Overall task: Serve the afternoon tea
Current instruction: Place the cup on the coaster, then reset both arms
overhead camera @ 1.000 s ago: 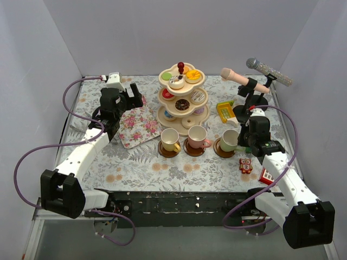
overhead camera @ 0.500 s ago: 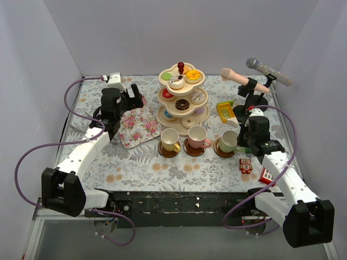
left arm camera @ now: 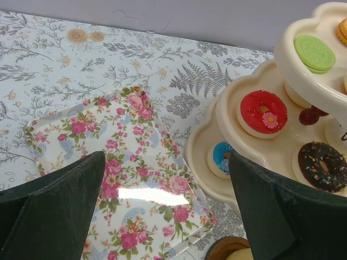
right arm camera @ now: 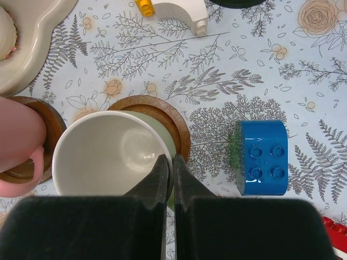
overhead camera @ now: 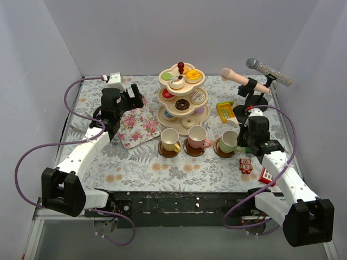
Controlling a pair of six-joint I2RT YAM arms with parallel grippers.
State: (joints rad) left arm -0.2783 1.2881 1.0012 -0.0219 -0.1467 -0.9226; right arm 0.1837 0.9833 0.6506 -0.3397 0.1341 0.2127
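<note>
Nothing has moved: left claw (left arm camera: 166, 162) stands apart, right claw (right arm camera: 169, 162) seemingly clamped on the green cup (right arm camera: 103, 157), rim partly hidden.

In your left wrist view the stand (left arm camera: 196, 154) runs off the right edge, one left jaw covers part of the left side of the floral tray (left arm camera: 135, 162), and a blue donut (left arm camera: 221, 158) shows only in part. In your right wrist view the left edge cuts the pink cup (right arm camera: 19, 141), and the right jaws hide the rim of the green cup (right arm camera: 108, 157) where they seem to pinch it
</note>
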